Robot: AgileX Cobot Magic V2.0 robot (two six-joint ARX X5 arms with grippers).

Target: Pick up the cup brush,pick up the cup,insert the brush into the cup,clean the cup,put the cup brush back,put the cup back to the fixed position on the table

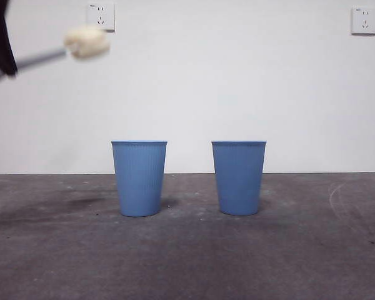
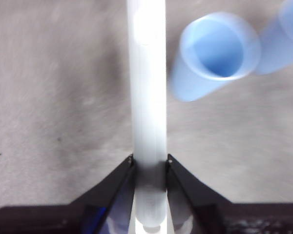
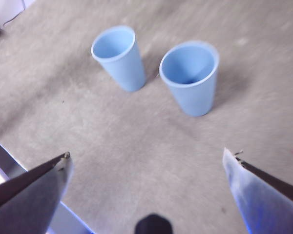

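Left wrist view: left tool (image 2: 149, 161) clamped on the cup brush (image 2: 146, 87) handle, which runs out straight between both jaws; stiff, slim, light by the look. In front view the brush sits at 10 o'clock, high above the bench (image 1: 300, 250), sponge head soft and compressible. Right tool (image 3: 146, 158) spread wide and empty, high to the right of both cups. The cup (image 1: 139, 178) stands at 8 o'clock of centre, second cup (image 1: 239, 177) at 4 o'clock, apart. Thin ribbed plastic, likely light and squashable: grip mid-wall, gently.
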